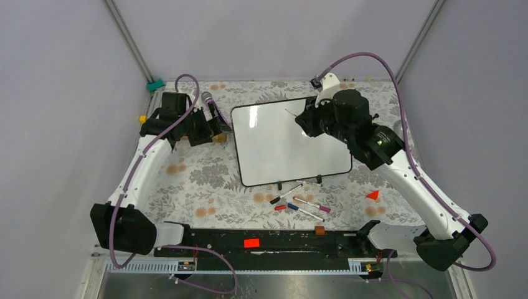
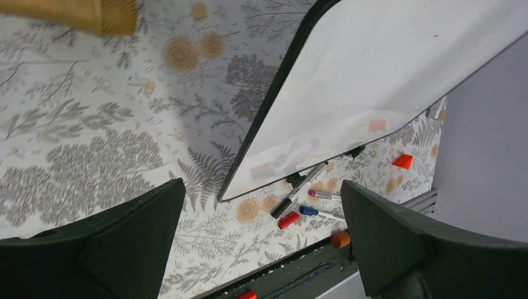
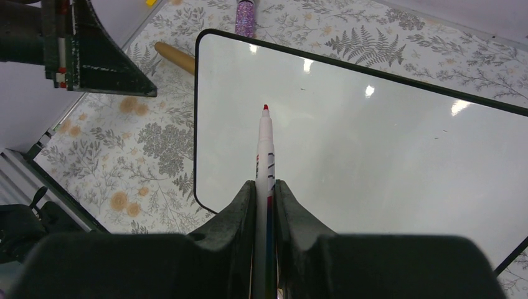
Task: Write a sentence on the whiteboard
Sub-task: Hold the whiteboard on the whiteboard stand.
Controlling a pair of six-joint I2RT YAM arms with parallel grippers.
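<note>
You get no readable text anywhere in these views. The marker [image 3: 265,149] clamped in the right end effector [image 3: 266,188] carries dark and red print along its white barrel, too small and foreshortened to read. The whiteboard [image 3: 398,156] shows you only glare spots.

Whiteboard [image 1: 274,149]: we see one
Red-tipped marker [image 3: 265,149]: we see one
Loose markers [image 1: 311,204]: we count at least three
Red wedge [image 1: 373,195]: one
</note>
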